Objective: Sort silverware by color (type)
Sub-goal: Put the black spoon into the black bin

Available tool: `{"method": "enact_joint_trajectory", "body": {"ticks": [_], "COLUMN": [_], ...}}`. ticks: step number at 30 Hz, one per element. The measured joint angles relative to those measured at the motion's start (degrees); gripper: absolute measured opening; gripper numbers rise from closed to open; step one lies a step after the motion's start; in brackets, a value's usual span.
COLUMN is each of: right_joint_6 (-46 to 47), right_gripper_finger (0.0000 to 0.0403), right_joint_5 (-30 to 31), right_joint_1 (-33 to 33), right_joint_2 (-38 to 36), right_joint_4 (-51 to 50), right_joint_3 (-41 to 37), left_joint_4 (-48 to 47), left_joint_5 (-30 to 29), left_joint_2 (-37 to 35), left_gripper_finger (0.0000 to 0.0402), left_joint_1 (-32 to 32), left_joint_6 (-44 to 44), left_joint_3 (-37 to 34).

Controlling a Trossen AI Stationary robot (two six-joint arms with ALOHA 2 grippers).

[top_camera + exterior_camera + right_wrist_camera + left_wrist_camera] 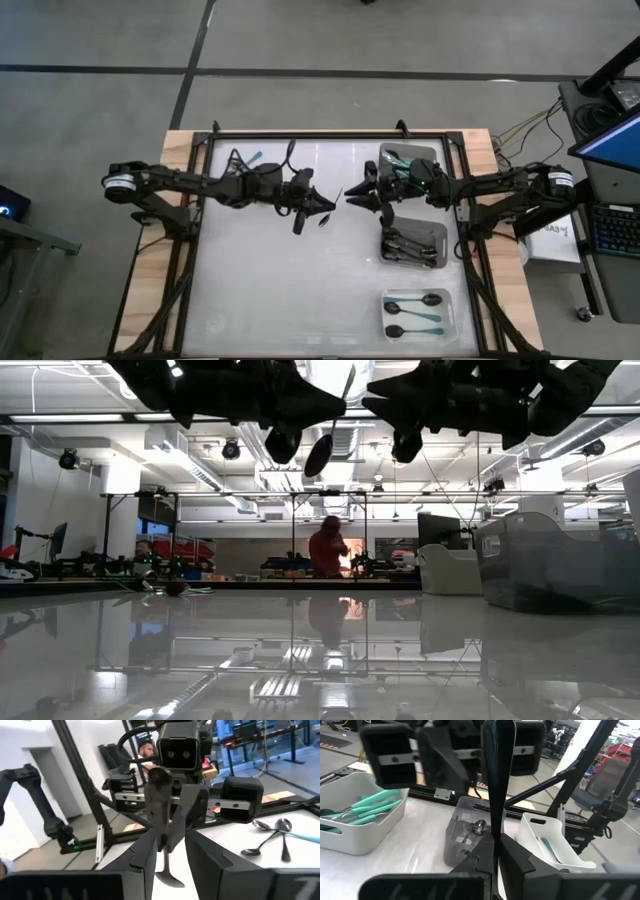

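Over the middle of the table, the left gripper (322, 208) is clamped shut on a black spoon (325, 217), held up facing the right gripper (352, 197), whose fingers stand partly apart and empty, likely for a handover toward the trays (440, 262) on the right.

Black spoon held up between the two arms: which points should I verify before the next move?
1. Left gripper shut on the black spoon: ok.
2. Right gripper has a finger on either side of the spoon: ok.
3. Right gripper closed on the spoon: not ok, it is open.
4. Spoon lifted clear of the table: ok.
5. Which tray takes all-black spoons: cannot tell.
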Motion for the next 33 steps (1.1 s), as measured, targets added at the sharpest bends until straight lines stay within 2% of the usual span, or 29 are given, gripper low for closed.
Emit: {"method": "enact_joint_trajectory", "body": {"ticks": [4, 11, 17, 24, 33], "right_joint_6": [0.1, 2.2, -3.5, -11.5, -11.3], "right_gripper_finger": [0.0105, 0.0163, 0.0201, 0.0206, 0.0206], "right_joint_5": [-0.9, -0.9, -2.6, -3.2, -3.2], "right_joint_1": [0.1, 1.0, 2.9, 4.4, 4.4], "right_joint_2": [0.0, 0.0, 0.0, 0.0, 2.4], "right_joint_4": [0.0, 0.0, 0.0, 0.4, -0.5], "right_joint_3": [0.1, 0.1, 0.1, 0.2, 6.0], "left_joint_4": [0.0, 0.1, 2.7, 5.9, 7.9], "left_joint_5": [0.0, 0.0, 0.0, 0.0, 0.0], "left_joint_2": [0.0, 0.0, 0.0, 0.0, 0.9], "left_gripper_finger": [0.0000, 0.0000, 0.0000, 0.0000, 0.0000], "left_joint_1": [-1.3, -2.9, -4.0, -5.6, -6.6], "left_joint_6": [0.0, 0.0, 0.0, 0.0, 0.0], "left_joint_3": [0.0, 0.0, 0.0, 0.0, 0.0]}}
